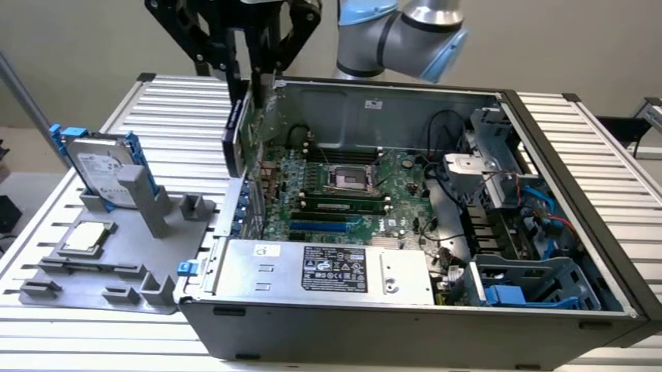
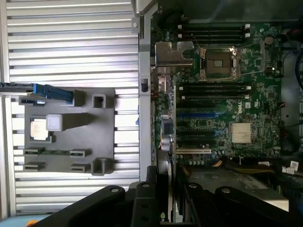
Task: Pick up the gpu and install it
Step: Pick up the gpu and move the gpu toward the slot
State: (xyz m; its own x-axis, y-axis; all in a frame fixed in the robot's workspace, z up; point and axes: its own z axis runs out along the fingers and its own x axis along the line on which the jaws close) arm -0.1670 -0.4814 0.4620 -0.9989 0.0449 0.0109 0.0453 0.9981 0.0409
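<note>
My gripper (image 1: 256, 71) is shut on the gpu (image 1: 237, 128), a thin card with a black face that hangs edge-down from the fingers. It hovers over the open computer case (image 1: 579, 194), just inside the case wall at the exterior view's left, above the motherboard (image 1: 342, 190). The wrist view shows the gpu (image 2: 166, 142) edge-on between the black fingers (image 2: 142, 198). Its silver end bracket (image 2: 173, 54) sits at the far end, over the area between the processor socket and the case wall.
A grey fixture plate (image 1: 73, 271) lies at the exterior view's left of the case. On it stand a silver hard drive with blue rails (image 1: 101, 167) and a square processor chip (image 1: 86, 235). Inside the case are the power supply (image 1: 321, 267), cables and a drive cage (image 1: 538, 283).
</note>
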